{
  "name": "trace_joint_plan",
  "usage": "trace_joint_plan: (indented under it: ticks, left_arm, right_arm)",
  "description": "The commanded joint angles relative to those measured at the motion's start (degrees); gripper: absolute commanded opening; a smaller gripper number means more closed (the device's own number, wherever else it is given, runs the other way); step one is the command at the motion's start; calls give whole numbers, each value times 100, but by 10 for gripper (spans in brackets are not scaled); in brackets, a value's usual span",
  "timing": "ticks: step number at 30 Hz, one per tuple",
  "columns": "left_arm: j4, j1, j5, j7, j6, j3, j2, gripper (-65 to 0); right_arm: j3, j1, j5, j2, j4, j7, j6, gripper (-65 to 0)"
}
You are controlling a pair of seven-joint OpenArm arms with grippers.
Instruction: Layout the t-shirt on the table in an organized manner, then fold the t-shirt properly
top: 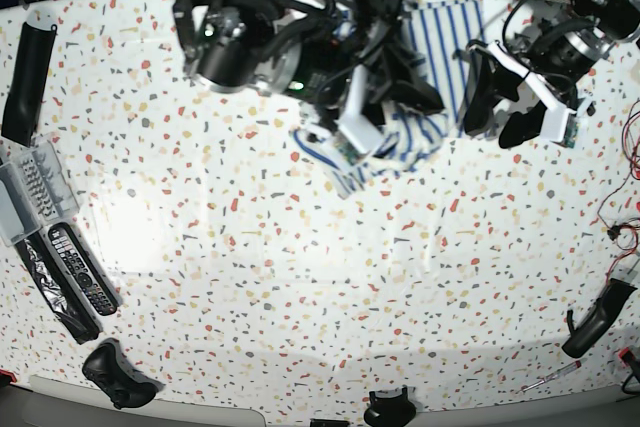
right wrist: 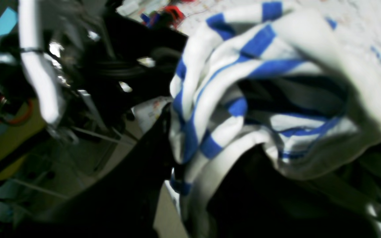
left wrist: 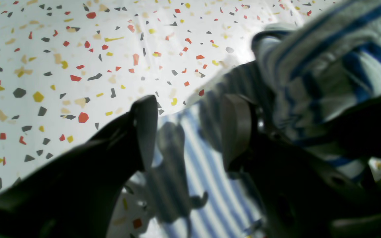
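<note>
The white, blue-striped t-shirt [top: 400,137] is bunched near the far middle of the speckled table [top: 250,247], and one flat part [top: 445,37] reaches the far edge. My right gripper [top: 405,107] is shut on the bunched cloth; the right wrist view shows the folds [right wrist: 276,82] filling the jaws [right wrist: 210,158]. My left gripper [top: 497,112] is open and empty just right of the bunch. In the left wrist view its fingers [left wrist: 144,132] stand apart over flat striped cloth [left wrist: 207,185], with the bunch [left wrist: 326,66] at the upper right.
A black tube [top: 25,67], a grey tray [top: 30,187] and remotes [top: 75,267] lie along the left edge. Black objects [top: 115,372] [top: 390,409] [top: 600,317] sit at the front edge. Red wires [top: 630,217] trail at the right edge.
</note>
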Motion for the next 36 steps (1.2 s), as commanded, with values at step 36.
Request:
trace_joint_plan:
  ticks: [36]
  left_arm:
    - [-1635, 367, 1261, -444, 855, 7, -221, -371]
  right_arm:
    - [-723, 195, -612, -449, -402, 754, -107, -650]
